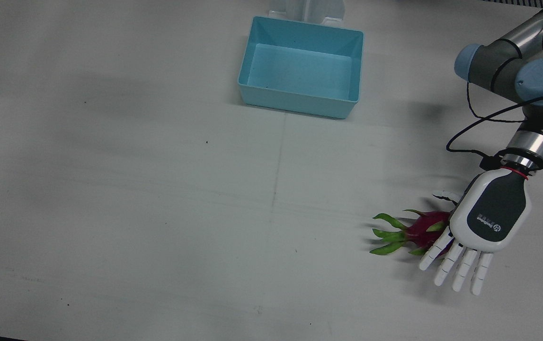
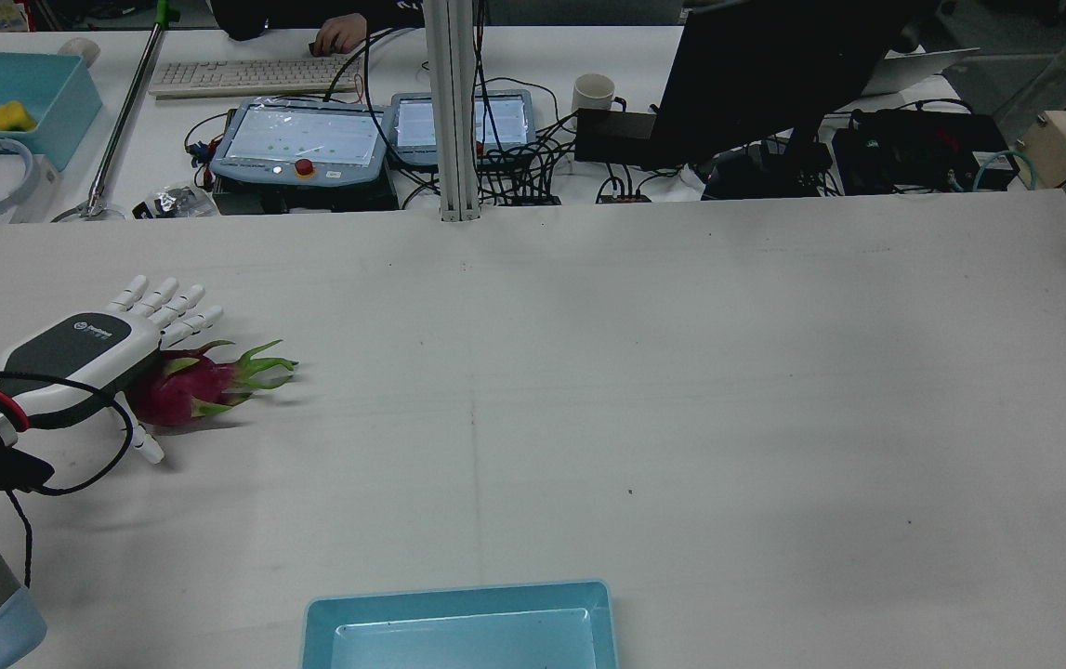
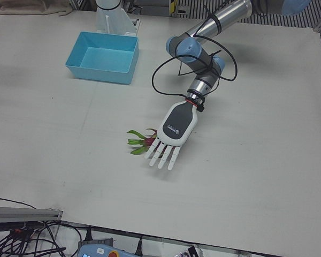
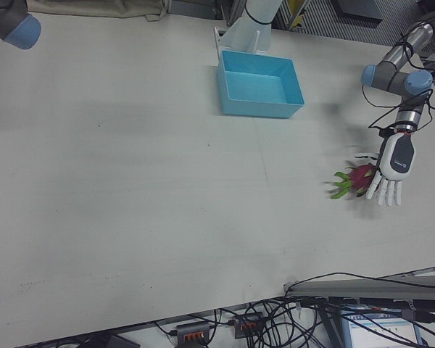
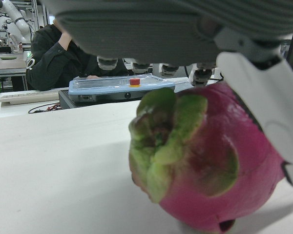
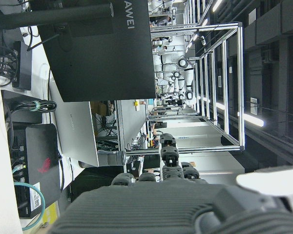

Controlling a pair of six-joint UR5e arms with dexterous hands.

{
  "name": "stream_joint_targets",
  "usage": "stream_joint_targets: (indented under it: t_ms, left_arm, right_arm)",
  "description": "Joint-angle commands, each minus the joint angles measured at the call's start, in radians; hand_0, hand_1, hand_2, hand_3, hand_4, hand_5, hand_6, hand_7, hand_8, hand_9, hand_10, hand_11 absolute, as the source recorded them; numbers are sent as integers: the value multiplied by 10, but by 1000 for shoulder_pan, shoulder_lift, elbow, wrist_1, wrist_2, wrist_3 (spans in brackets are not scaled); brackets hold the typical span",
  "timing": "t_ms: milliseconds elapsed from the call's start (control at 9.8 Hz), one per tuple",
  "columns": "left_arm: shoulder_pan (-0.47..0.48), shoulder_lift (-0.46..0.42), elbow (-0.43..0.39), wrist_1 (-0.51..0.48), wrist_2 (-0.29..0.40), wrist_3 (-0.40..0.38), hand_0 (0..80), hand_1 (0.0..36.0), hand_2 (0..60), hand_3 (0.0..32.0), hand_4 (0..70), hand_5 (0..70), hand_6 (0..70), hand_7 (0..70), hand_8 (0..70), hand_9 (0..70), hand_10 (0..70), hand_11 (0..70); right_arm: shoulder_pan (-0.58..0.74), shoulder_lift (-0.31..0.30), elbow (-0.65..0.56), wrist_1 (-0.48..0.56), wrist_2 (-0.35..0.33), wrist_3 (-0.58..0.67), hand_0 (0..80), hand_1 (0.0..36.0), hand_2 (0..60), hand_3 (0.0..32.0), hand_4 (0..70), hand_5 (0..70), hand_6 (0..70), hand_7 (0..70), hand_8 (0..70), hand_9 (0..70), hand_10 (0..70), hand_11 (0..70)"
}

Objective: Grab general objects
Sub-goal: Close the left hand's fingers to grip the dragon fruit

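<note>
A magenta dragon fruit point(image 1: 423, 228) with green leaf tips lies on the white table near its left-arm side. My left hand point(image 1: 488, 219) is low, palm-down, at the fruit's rounder end, fingers stretched straight and apart, holding nothing. The rear view shows the hand point(image 2: 86, 351) at the fruit point(image 2: 181, 390), thumb hanging beside it. The left hand view shows the fruit point(image 5: 219, 165) close under the palm point(image 5: 161, 29), resting on the table. My right hand point(image 6: 161, 204) shows only in its own view, raised off the table, fingers extended, holding nothing.
A light blue bin point(image 1: 307, 26) stands at the table's robot side, in the middle. Its wall also shows in the left-front view point(image 3: 99, 72). Monitors, tablets and cables point(image 2: 533, 158) lie beyond the table's far edge.
</note>
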Motion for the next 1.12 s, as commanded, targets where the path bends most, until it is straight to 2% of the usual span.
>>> stream_joint_targets:
  t_ms: [0,102,204,306,408,510,612,714,816,918,1020]
  left_arm:
    - [-21,1,5,-12,0,76,610,330,136,100,0,8,0,27,0,0,0,0]
    - [-21,4,19,-27,0,86,630,344,144,98,0,11,0,27,0,0,0,0]
    - [-21,4,39,-43,0,87,675,360,168,72,0,37,0,30,0,0,0,0]
    - [-21,4,50,-57,0,89,728,360,197,32,0,76,0,32,0,0,0,0]
    - [-20,4,53,-63,0,98,766,360,232,8,0,97,0,35,0,0,0,0]
    - [-21,-1,53,-63,0,112,786,360,329,0,0,107,0,34,0,0,0,0]
    - [-20,-2,53,-63,0,113,797,360,488,0,0,129,0,35,0,0,0,0]
    - [-20,-2,50,-63,0,112,757,360,479,0,0,165,0,37,0,0,0,0]
    - [-21,-1,45,-63,0,112,724,360,384,0,0,210,0,34,0,0,0,0]
    - [-21,-1,41,-61,0,110,724,360,257,0,0,237,0,33,0,0,0,0]
    - [-21,1,41,-61,0,109,706,360,212,0,0,275,0,33,0,0,0,0]
  right_arm:
    - [0,0,0,0,1,0,0,0,0,0,0,0,0,0,0,0,0,0]
    - [0,0,0,0,0,0,0,0,0,0,0,0,0,0,0,0,0,0]
    - [0,0,0,0,0,0,0,0,0,0,0,0,0,0,0,0,0,0]
    - [0,0,0,0,0,2,0,0,0,0,0,0,0,0,0,0,0,0]
    - [0,0,0,0,0,2,0,0,0,0,0,0,0,0,0,0,0,0]
    - [0,0,0,0,0,2,0,0,0,0,0,0,0,0,0,0,0,0]
    - [0,0,0,0,1,0,0,0,0,0,0,0,0,0,0,0,0,0]
    - [0,0,0,0,1,2,0,0,0,0,0,0,0,0,0,0,0,0]
    - [0,0,0,0,0,2,0,0,0,0,0,0,0,0,0,0,0,0]
    - [0,0,0,0,0,0,0,0,0,0,0,0,0,0,0,0,0,0]
    - [0,0,0,0,0,0,0,0,0,0,0,0,0,0,0,0,0,0]
